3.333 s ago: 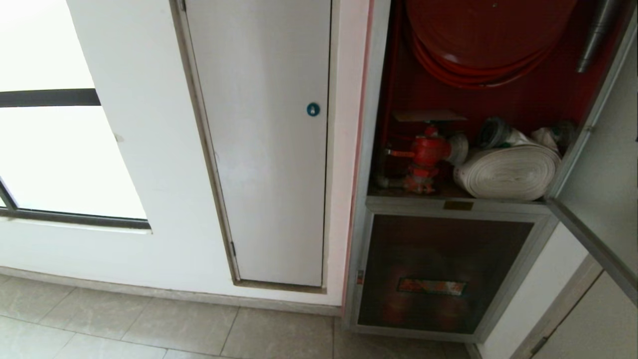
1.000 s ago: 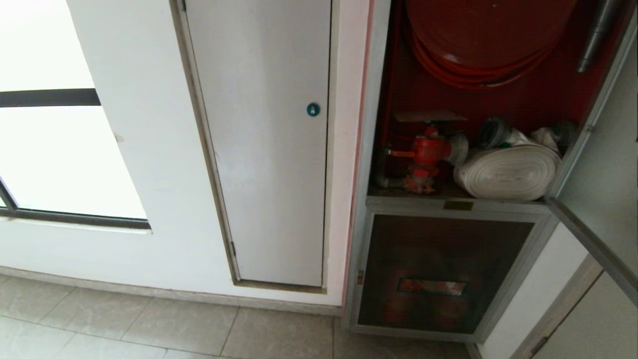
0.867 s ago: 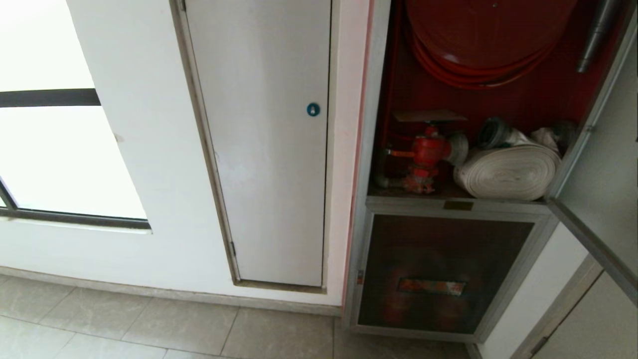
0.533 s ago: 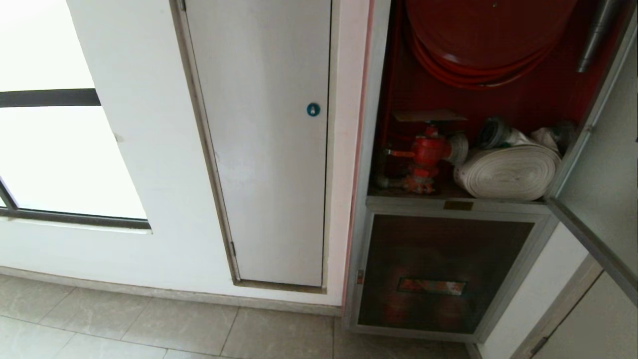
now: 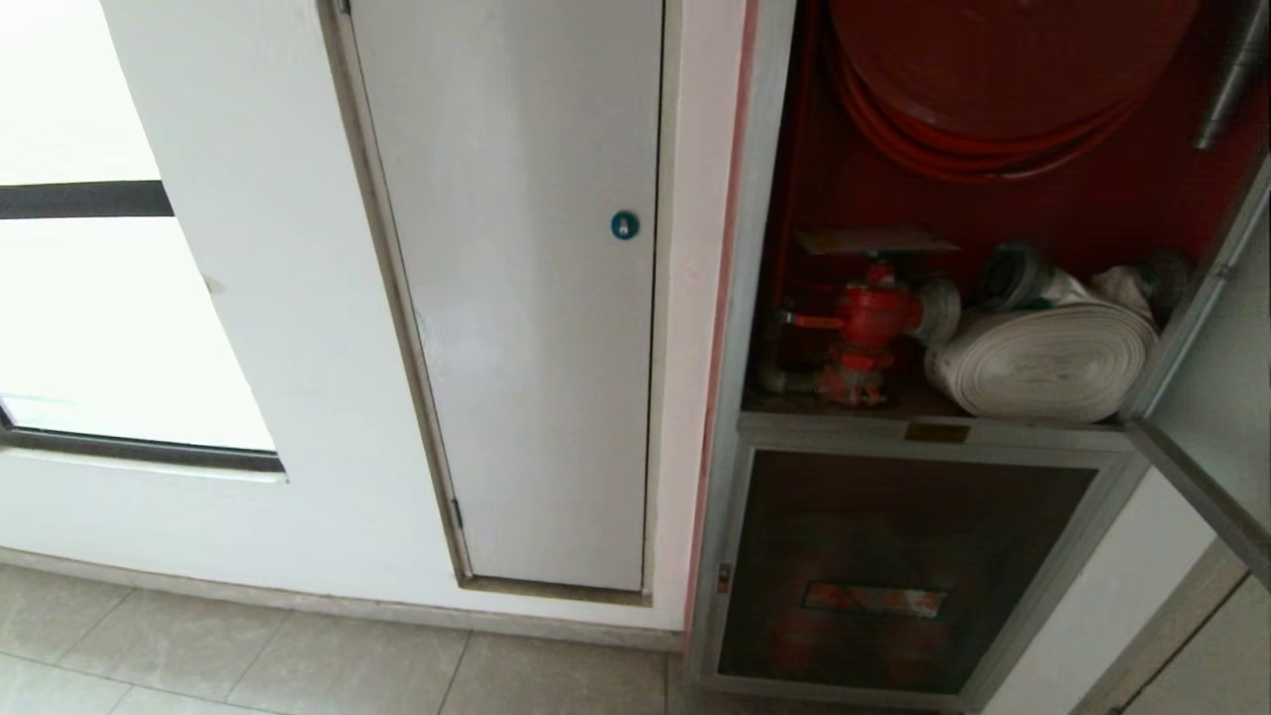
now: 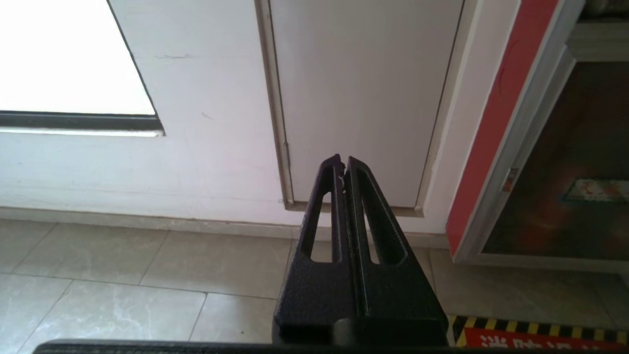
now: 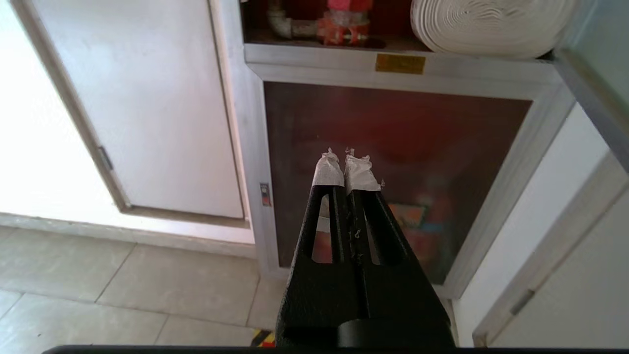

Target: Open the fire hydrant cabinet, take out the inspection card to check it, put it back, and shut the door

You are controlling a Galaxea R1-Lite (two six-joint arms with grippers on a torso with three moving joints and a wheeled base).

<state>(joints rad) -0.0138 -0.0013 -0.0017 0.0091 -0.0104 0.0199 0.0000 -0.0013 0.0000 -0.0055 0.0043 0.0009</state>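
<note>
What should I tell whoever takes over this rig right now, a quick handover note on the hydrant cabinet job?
Left end effector: shut, empty, parked low, facing the plain white door.
Right end effector: shut, empty, parked in front of the cabinet's lower glass panel.
Fire hydrant cabinet: upper compartment open; its door is swung out on the right. Red valve and white rolled hose sit inside.
Inspection card: lying flat on top of the red valve.
Done: door open.
Left: take out and check the card if not done, return it, close the door.
</note>
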